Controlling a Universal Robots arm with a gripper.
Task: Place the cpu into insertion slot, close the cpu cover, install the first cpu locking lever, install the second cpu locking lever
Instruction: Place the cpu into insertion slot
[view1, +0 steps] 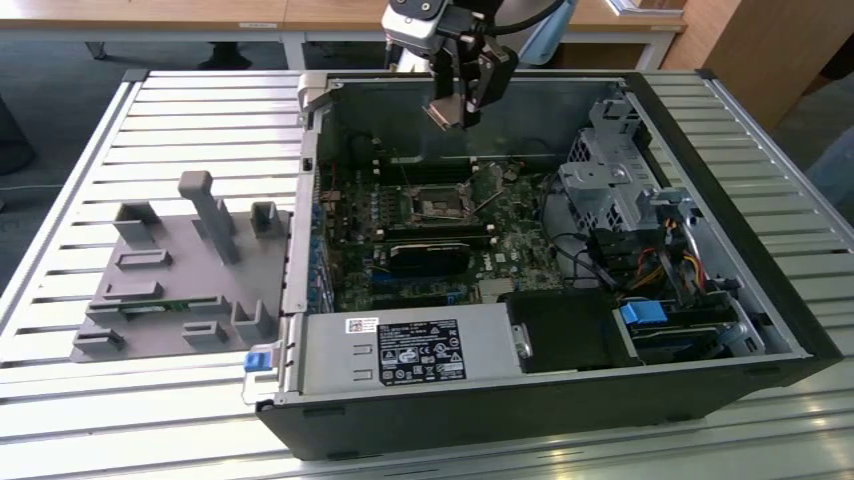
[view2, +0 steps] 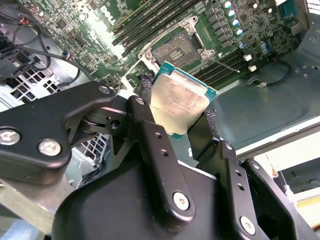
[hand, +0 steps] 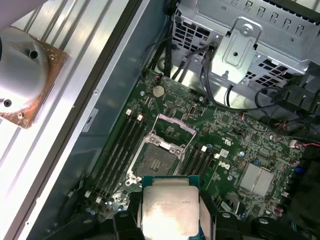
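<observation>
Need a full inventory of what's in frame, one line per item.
computer case: 1, black, open, on table
table: 1, silvery slats, under case
fixture plate: 1, grey, on table, exterior view's left of case
circuit board: 1, green, inside case
insertion slot: 1, black, silver rim, empty, mid-board
cpu cover: 1, silver, raised open at slot
memory slots: two banks, black, flanking slot
power supply: 1, grey, black label, case's near side in the exterior view
drive cage: 1, silver, exterior view's right of board
cpu: 1, silvery top, held above board
pincer: 1, black, shut on cpu, over case
</observation>
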